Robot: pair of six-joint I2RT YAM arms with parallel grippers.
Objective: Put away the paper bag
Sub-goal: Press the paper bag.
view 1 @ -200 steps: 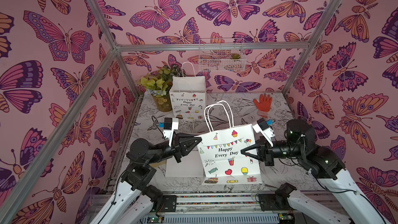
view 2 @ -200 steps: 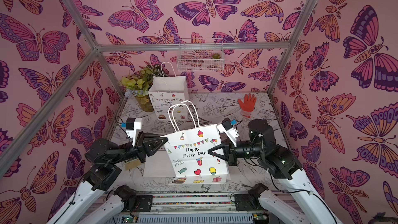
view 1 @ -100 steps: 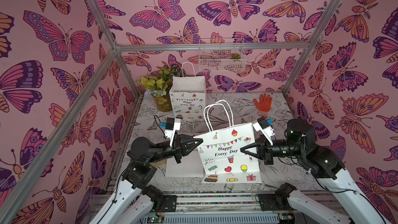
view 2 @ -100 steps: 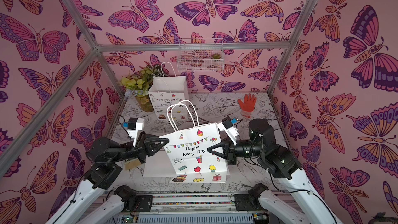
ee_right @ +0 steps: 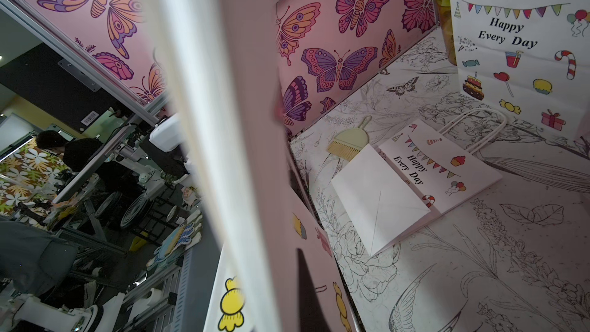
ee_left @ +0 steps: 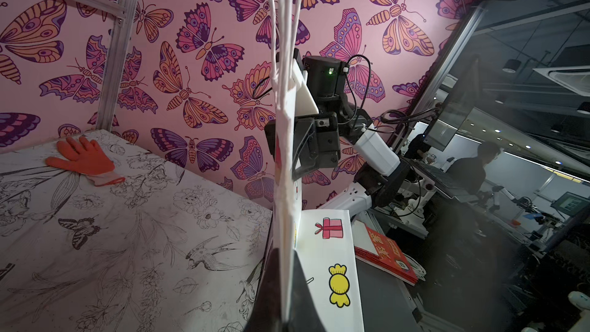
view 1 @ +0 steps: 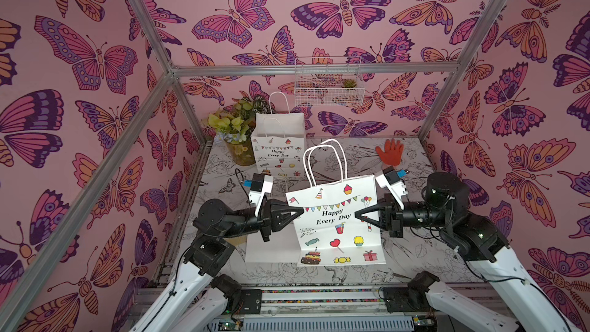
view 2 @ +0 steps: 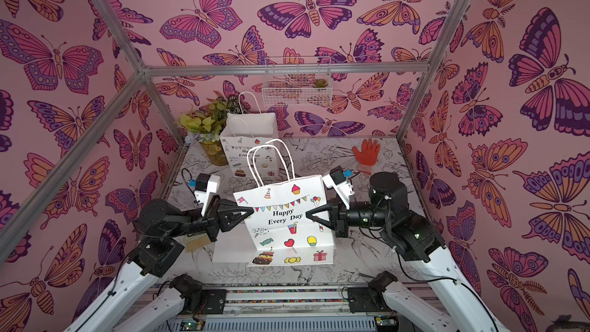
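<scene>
A white paper bag [view 1: 335, 221] [view 2: 287, 218] printed "Happy Every Day" hangs flattened and upright above the table's front, its two rope handles pointing up. My left gripper [view 1: 298, 212] [view 2: 250, 211] is shut on the bag's left edge. On the opposite edge my right gripper [view 1: 359, 215] [view 2: 309, 213] is shut too. In the left wrist view the bag [ee_left: 287, 186] shows edge-on, pinched between the dark fingers [ee_left: 306, 295]. The right wrist view is about a quarter filled by the blurred bag [ee_right: 223, 122].
A second printed bag [view 1: 277, 145] stands at the back by a potted plant [view 1: 236, 129]. A folded bag [view 1: 271, 247] [ee_right: 415, 183] lies flat under the left arm, beside a small brush [ee_right: 348, 142]. An orange glove [view 1: 389, 151] lies back right. A wire basket [view 1: 329, 84] hangs on the back wall.
My left gripper's jaws have closed onto the bag's left edge. The bag has risen slightly off the table between the two grippers.
</scene>
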